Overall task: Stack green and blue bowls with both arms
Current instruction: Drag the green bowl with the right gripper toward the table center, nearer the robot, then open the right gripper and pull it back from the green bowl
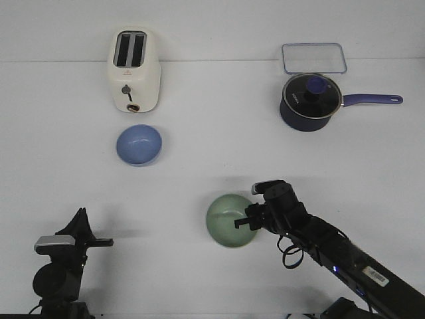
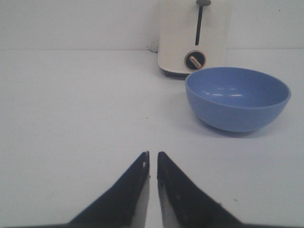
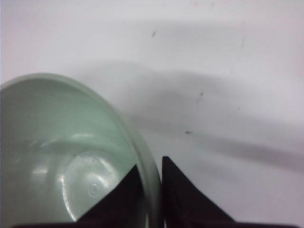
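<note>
The pale green bowl sits near the front middle of the table. My right gripper is shut on its right rim, one finger inside the bowl and one outside; the wrist view shows the green bowl with its rim pinched between the fingers of the right gripper. The blue bowl stands farther back on the left, just in front of the toaster; it also shows in the left wrist view. My left gripper is shut and empty, raised at the front left, well short of the blue bowl.
A cream toaster stands behind the blue bowl. A dark navy saucepan with a glass lid and long handle is at the back right, with a clear lidded container behind it.
</note>
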`<action>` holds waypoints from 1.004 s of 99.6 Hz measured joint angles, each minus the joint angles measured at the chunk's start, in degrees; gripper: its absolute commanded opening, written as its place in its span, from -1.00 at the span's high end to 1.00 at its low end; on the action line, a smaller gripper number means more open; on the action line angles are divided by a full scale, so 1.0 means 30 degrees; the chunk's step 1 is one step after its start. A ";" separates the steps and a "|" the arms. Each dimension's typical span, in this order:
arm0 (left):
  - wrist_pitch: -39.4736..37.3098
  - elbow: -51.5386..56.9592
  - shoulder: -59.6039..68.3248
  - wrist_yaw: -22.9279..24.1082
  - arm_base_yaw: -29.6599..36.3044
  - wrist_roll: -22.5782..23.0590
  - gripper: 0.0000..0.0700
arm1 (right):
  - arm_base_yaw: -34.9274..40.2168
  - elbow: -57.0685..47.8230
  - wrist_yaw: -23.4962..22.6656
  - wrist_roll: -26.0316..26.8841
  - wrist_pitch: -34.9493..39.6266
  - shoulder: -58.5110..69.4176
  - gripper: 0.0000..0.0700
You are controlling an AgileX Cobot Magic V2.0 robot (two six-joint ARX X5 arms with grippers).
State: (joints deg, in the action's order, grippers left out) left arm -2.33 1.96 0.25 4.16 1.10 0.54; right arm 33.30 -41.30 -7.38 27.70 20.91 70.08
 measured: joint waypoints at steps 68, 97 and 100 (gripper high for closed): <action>0.0000 0.0000 0.0000 0.0000 0.0000 -0.0007 0.96 | 0.0357 0.0000 -0.0036 -0.0277 -0.0444 0.0066 -0.01; -0.0029 0.0000 0.0000 -0.0007 0.0000 -0.1566 0.96 | 0.0605 0.0007 0.2397 -0.2506 0.1253 -0.8502 0.01; -0.0029 0.0000 0.0000 -0.0007 0.0000 -0.2157 0.96 | 0.0714 0.0087 0.2914 -0.2703 0.1231 -0.9406 0.01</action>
State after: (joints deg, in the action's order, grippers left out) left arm -2.42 1.96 0.25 4.14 1.10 -5.93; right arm 35.44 -41.04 1.37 19.59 24.60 41.87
